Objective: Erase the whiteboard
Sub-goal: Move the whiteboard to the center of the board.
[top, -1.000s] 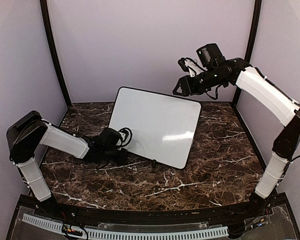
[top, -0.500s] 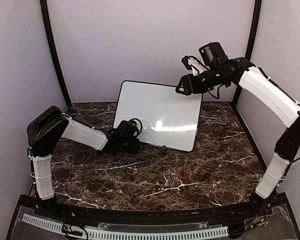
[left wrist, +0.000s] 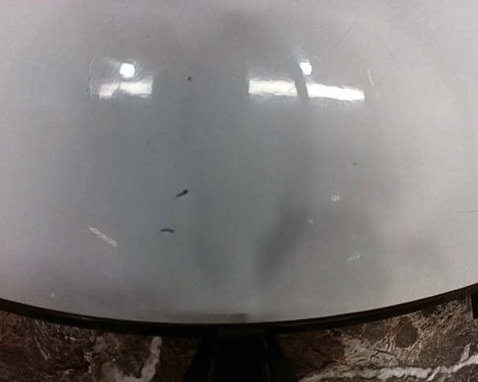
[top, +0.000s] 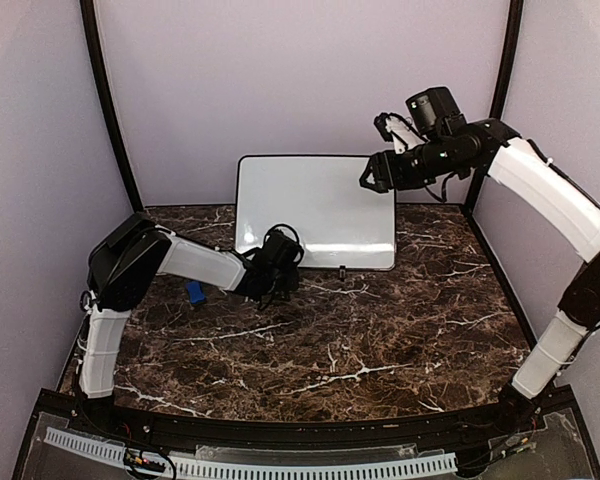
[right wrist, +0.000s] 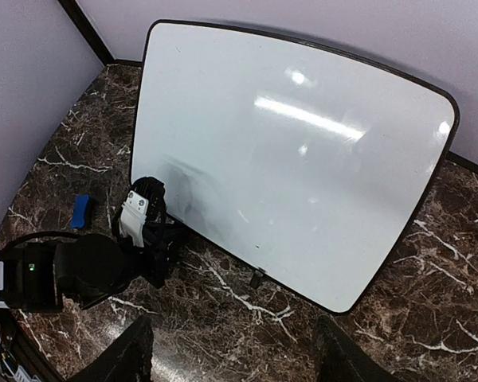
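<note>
Plainly the whiteboard [top: 315, 212], propped near upright against the back wall [top: 300, 80], could slide flat if the left gripper [top: 285, 272], pressed shut at its lower edge, shifts, since the right gripper [top: 368, 180], jaws apart above its top corner, holds nothing.

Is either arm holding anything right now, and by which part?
The left gripper looks clamped on the whiteboard, at its lower edge near the left corner. The right gripper is open, holding nothing.
</note>
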Motion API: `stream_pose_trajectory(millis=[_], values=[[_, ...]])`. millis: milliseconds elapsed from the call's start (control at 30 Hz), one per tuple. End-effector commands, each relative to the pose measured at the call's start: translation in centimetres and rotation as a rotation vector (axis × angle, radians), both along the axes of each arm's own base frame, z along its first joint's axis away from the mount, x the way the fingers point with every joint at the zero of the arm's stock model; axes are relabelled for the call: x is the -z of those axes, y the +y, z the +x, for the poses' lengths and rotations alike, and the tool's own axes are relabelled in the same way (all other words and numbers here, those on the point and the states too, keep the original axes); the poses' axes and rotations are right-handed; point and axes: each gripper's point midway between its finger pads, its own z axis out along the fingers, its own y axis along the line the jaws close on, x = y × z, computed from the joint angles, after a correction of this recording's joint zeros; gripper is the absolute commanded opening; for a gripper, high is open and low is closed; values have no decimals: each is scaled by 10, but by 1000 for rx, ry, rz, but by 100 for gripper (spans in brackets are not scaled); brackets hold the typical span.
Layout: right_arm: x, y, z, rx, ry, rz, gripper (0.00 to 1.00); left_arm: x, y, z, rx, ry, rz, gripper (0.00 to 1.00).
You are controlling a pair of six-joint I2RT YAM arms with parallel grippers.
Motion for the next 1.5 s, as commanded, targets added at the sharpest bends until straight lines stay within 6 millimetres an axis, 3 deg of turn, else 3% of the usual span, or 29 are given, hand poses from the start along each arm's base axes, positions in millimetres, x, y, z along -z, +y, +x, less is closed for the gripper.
stream_pose_trajectory(millis=[0,67,100,133,167,200,367,500,767,933,1067,1100,1333,1367,1400,1433,1467], values=[[-14,-6,1,29,-45,34,65,13,-10,-1,-69,61,-75,0],[-13,-6,1,30,-43,35,66,16,-20,1,-57,70,-94,0],[-12,-6,1,30,-42,34,66,8,-32,6,-39,61,-120,0],[-12,-6,0,28,-41,36,66,19,-38,3,-19,79,-98,0],[-13,-6,0,27,-42,39,66,10,-50,8,-6,62,-112,0],[-13,-6,-1,27,-42,40,66,19,-58,2,19,75,-83,0],[-12,-9,-3,32,-48,37,66,20,-96,-2,82,61,-93,0],[-11,-12,-4,35,-52,31,66,27,-110,-6,108,72,-67,0],[-11,-12,-5,34,-59,31,66,23,-138,-17,165,24,-14,0],[-10,-12,-6,35,-56,33,66,27,-148,-24,197,38,-29,8],[-9,-14,-6,38,-57,29,67,27,-150,-27,215,41,-23,23],[-9,-14,-7,38,-58,27,67,27,-150,-28,217,40,-21,33],[-8,-16,-7,41,-67,20,73,3,-146,-36,253,-2,-75,70],[-8,-17,-7,40,-67,18,79,8,-142,-42,269,7,-66,73],[-8,-17,-8,38,-69,18,95,-8,-144,-41,280,-21,-95,80],[-7,-18,-9,35,-73,16,98,-1,-138,-47,289,-6,-85,84],[-8,-22,-7,53,-88,6,99,-20,-140,-48,305,-37,-109,89]])
